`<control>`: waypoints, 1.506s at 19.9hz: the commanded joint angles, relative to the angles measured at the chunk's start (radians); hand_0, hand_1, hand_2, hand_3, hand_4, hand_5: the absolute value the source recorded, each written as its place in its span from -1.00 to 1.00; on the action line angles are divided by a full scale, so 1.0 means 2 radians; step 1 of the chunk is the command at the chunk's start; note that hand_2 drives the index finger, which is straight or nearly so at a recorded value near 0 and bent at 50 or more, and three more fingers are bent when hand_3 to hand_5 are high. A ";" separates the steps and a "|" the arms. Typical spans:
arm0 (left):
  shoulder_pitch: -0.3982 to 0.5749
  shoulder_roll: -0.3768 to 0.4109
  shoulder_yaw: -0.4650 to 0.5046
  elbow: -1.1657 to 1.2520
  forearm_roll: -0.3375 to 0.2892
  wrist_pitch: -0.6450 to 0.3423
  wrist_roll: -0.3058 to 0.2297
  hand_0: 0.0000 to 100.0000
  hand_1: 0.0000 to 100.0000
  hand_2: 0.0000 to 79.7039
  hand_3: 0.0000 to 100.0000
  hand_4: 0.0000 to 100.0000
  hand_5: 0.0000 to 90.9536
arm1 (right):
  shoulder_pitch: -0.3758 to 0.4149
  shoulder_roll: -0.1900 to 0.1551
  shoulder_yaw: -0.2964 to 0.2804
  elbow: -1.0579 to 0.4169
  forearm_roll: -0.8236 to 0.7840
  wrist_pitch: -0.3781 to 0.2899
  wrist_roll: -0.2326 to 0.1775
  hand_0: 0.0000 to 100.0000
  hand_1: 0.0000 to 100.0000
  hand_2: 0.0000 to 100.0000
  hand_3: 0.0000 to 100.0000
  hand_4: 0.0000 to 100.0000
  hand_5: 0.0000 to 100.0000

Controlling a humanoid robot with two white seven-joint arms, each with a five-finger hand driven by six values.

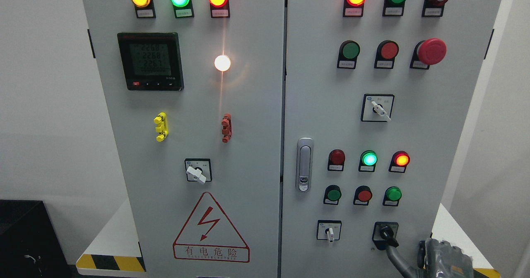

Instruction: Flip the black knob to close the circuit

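- Black knob (387, 232): cabinet's rt door (455, 145), bottom row, 5 o'clock of frame; white selector (329, 233) at its 9 o'clock.
- Rt hand (445, 257) low at 5 o'clock; one dark finger (393, 253) reaches up, touching knob's lower edge. Rest of hand cropped, so pinch vs. push: can't tell.
- Lt arm not in view.
- Knob looks like small rigid plastic rotary w/ stiff detent; likely smooth. Best hold: both flanks of its raised lever, then twist.

Right hand (445, 255): grey metallic casing, dark joints, black curved finger (slim, glossy); mostly cropped by frame edge.
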 commanded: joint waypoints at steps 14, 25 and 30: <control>0.012 0.000 0.000 -0.015 0.000 0.000 0.000 -0.76 0.11 -1.00 -1.00 -1.00 -1.00 | 0.000 -0.002 0.000 -0.013 -0.018 -0.006 -0.004 -1.00 -1.00 0.81 1.00 0.93 0.99; 0.012 0.000 0.000 -0.015 0.000 0.000 0.000 -0.76 0.11 -1.00 -1.00 -1.00 -1.00 | 0.020 -0.002 0.046 -0.018 -0.018 -0.007 -0.004 -1.00 -1.00 0.81 1.00 0.93 1.00; 0.012 0.000 0.000 -0.015 0.000 0.000 0.000 -0.76 0.11 -1.00 -1.00 -1.00 -1.00 | 0.020 -0.004 0.063 -0.012 -0.017 -0.007 -0.004 -1.00 -1.00 0.81 1.00 0.93 1.00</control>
